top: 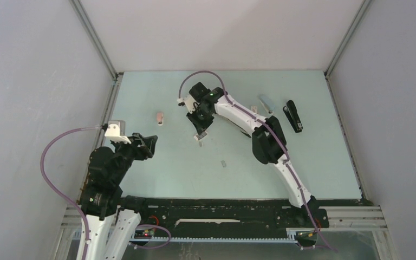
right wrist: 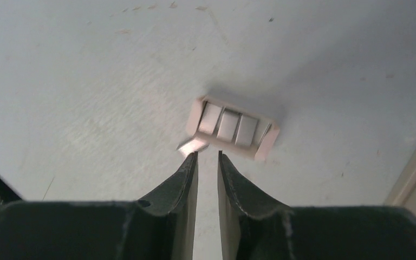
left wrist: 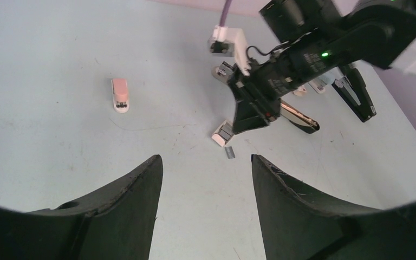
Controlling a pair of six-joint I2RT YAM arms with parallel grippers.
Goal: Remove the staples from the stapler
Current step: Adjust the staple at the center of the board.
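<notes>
The staples (right wrist: 228,125) are short, flat, silvery-grey strips lying side by side in a small pale box (right wrist: 268,145). I count 3 plainly, with a 4th sliver at 1 end. The box rests flat near the middle of the worktop (top: 157,173), a little toward its left edge. 1 loose strip (left wrist: 231,153) of the same grey metal lies on the bare surface just beside the box, on the side toward the near edge, apart from it.

My right claw (right wrist: 208,158) is all but clenched: only a thin slit shows between the 2 dark fingers, and nothing sits in it. The tips point at the near rim of the box and stop just short of it. A small pale flap lies by 1 tip, and I cannot tell whether that tip touches it. From the left wrist view the claw hangs tilted over the box.

My left claw (left wrist: 206,158) is spread wide and released, gripping nothing, held above the near left part of the worktop and facing the box.

A pink stapler (left wrist: 120,95) lies well apart to the left of the box. A black stapler (left wrist: 357,95) lies toward the right edge, and an open stapler (left wrist: 298,116) with a shiny rail lies partly hidden behind my right arm.
</notes>
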